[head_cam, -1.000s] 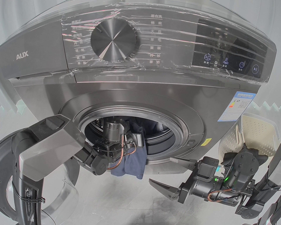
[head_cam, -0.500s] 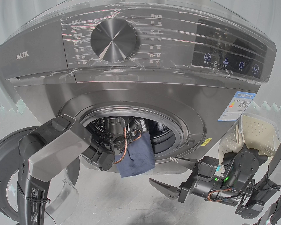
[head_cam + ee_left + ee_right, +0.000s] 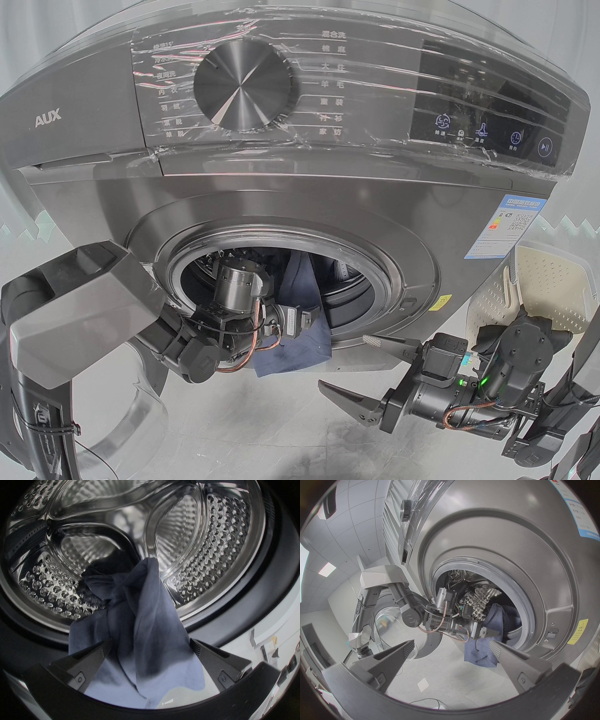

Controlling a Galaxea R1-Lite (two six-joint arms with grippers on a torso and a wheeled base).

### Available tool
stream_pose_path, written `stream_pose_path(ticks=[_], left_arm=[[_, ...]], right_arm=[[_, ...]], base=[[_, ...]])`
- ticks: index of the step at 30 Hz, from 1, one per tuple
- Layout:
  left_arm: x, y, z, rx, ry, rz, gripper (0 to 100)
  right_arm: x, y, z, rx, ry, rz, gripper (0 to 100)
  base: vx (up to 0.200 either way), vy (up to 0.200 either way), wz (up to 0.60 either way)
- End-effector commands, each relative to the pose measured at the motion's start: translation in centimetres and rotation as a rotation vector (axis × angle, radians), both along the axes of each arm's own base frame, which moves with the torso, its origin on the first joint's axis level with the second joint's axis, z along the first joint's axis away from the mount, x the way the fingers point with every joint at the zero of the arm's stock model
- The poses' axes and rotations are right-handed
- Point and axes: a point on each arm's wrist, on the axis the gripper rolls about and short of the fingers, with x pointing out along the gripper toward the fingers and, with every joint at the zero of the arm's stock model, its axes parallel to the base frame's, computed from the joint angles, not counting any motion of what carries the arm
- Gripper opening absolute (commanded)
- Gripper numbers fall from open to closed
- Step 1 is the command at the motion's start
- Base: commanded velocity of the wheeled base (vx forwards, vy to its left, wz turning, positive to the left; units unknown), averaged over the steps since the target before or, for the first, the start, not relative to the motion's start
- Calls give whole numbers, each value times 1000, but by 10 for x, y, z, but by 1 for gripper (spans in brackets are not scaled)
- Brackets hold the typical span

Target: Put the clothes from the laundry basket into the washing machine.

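Lower left of the head view: the door (image 3: 128,406) is swung open, glass toward the floor.

The left gripper (image 3: 150,645) is held at the mouth of the washer (image 3: 300,200), low and left of centre, pointed into the drum (image 3: 203,542). Its fingers (image 3: 93,658) are spread wide. A blue garment (image 3: 147,627) lies in the gap between them and is not pinched; contact with the finger edges cannot be judged.

The garment (image 3: 309,337) is draped over the lower rim of the mouth, one end bunched inside the drum, the other hung outside toward the floor.

Lower centre-right: the right gripper (image 3: 357,370) is held below the mouth, apart from the washer, fingers wide apart, nothing between them.

Far right: the basket (image 3: 553,281) is seen beside the washer.
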Motion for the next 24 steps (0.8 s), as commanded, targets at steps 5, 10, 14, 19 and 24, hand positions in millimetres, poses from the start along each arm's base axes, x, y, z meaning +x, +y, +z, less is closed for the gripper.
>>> stream_pose_path(ticks=[5, 10, 14, 19, 24], left_arm=[[-5, 3, -13, 35, 38, 0, 100], [-1, 3, -27, 52, 59, 8, 100], [8, 0, -30, 38, 45, 13, 0], [16, -5, -21, 1, 4, 21, 0], [21, -8, -8, -61, -20, 37, 0]], right_arm=[[0, 0, 0, 1, -1, 1, 100], [0, 0, 0, 1, -1, 1, 100], [0, 0, 0, 1, -1, 1, 100], [0, 0, 1, 2, -2, 1, 100], [1, 1, 1, 3, -3, 1, 100]], base=[[0, 0, 0], [0, 0, 0], [0, 0, 0], [0, 0, 0], [0, 0, 0]])
